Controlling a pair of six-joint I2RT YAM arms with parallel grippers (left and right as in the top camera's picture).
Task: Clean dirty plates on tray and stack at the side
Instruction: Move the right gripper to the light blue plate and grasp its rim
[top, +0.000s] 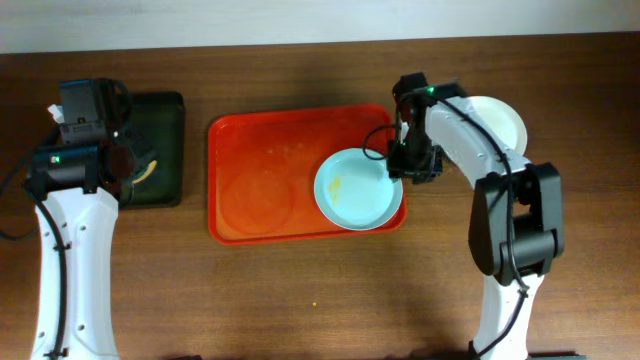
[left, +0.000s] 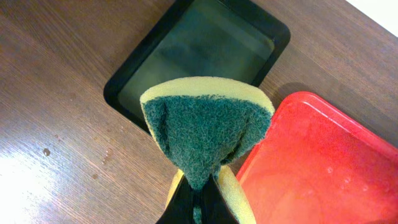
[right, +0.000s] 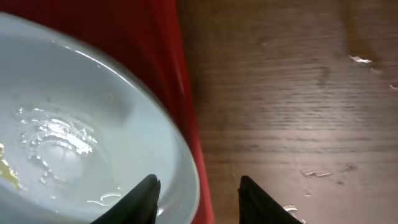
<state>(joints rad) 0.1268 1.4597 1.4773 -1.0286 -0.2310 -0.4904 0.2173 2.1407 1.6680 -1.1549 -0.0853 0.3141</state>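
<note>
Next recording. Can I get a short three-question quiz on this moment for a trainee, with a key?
1. Multiple choice: what does the left gripper hold? A) a cloth B) a green-and-yellow sponge C) nothing
2. True or false: the pale blue plate lies on the table, off the red tray.
3. Fill in: the right gripper has its jaws ___ astride the pale blue plate's rim.
Key: 1 B; 2 false, it lies at the tray's right end; 3 open.
</note>
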